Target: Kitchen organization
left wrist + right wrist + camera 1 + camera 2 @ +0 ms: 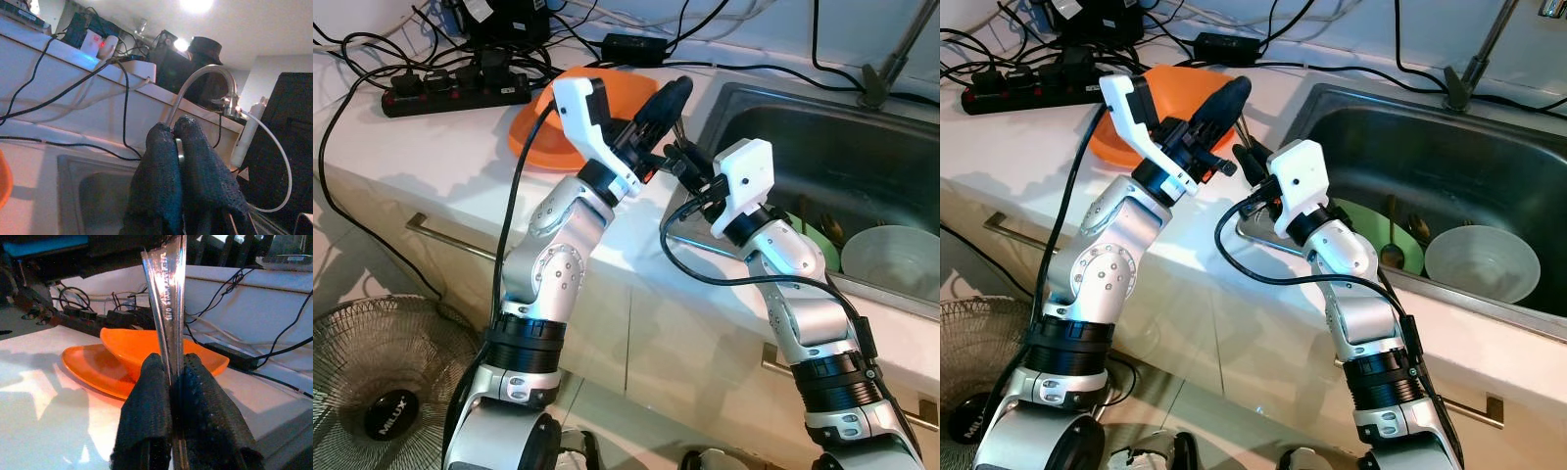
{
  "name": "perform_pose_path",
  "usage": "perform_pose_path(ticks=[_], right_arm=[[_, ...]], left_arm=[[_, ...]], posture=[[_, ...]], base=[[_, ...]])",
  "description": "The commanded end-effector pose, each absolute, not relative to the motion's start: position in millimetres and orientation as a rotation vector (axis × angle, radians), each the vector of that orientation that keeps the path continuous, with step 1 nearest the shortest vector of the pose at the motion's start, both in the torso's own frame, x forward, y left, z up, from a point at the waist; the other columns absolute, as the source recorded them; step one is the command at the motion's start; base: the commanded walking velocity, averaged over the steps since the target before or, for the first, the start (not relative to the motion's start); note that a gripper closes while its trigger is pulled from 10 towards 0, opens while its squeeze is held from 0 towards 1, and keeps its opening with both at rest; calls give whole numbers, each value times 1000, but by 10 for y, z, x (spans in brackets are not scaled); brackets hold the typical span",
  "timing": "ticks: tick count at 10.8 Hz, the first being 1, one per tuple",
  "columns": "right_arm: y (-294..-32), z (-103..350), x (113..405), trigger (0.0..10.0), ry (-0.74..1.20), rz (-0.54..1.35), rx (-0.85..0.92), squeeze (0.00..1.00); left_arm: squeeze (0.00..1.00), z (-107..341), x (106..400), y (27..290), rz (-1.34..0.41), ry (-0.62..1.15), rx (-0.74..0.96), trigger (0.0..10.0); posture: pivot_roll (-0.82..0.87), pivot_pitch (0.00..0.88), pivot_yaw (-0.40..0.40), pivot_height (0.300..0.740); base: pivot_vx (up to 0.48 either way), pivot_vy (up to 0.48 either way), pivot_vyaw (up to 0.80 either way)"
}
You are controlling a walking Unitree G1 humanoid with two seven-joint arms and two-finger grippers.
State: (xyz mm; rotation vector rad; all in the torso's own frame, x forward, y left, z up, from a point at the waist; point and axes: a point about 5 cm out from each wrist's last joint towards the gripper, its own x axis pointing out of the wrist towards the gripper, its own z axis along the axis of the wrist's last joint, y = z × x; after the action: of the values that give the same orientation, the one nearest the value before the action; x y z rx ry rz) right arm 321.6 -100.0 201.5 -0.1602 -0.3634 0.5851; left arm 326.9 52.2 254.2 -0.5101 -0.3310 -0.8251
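Steel, thin and slick, the utensil handle (168, 308) is pinched between both grippers, right gripper (168, 382) and left gripper (177, 142), above the counter edge (460, 191) beside the sink (862, 147); grip its flat faces firmly.

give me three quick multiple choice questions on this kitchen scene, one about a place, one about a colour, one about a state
1. Where does the pale round bowl sit?
A. on the white counter
B. inside the steel sink
C. on the floor

2. What colour are the stacked shallow dishes on the white counter?
A. orange
B. blue
C. black

3. What is the state of the right gripper?
A. open and holding nothing
B. shut on a flat metal utensil handle
C. shut on a black cable

Answers:
1. B: the bowl rests in the steel sink basin beside a green plate.
2. A: both dishes show bright orange beside the black power strip.
3. B: in the right wrist view the black fingers clamp the metal utensil handle.
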Motion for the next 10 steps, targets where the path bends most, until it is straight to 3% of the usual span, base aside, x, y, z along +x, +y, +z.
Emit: perform_pose_path(ticks=[1,7,8,9,10], right_arm=[[-1090,2048,3247,0,-375,537,-129,0],[-1230,2084,3373,0,-380,422,-157,0],[-1332,2149,3452,0,-394,361,-162,0],[-1410,2189,3512,0,-399,315,-151,0],[-1486,2214,3573,10000,-394,265,-133,0]], left_arm=[[1000,2559,3244,503,-840,-341,-507,10000],[1000,2587,3232,544,-839,-354,-559,10000],[0,2535,3244,565,-814,-340,-513,10000],[0,2475,3245,577,-802,-322,-489,10000],[0,2409,3234,595,-794,-300,-474,10000]], posture=[[24,67,35,740],[26,64,34,740],[25,61,35,740],[28,61,34,740],[31,60,33,740]], base=[[0,0,0],[0,0,0],[0,0,0],[0,0,0],[0,0,0]])
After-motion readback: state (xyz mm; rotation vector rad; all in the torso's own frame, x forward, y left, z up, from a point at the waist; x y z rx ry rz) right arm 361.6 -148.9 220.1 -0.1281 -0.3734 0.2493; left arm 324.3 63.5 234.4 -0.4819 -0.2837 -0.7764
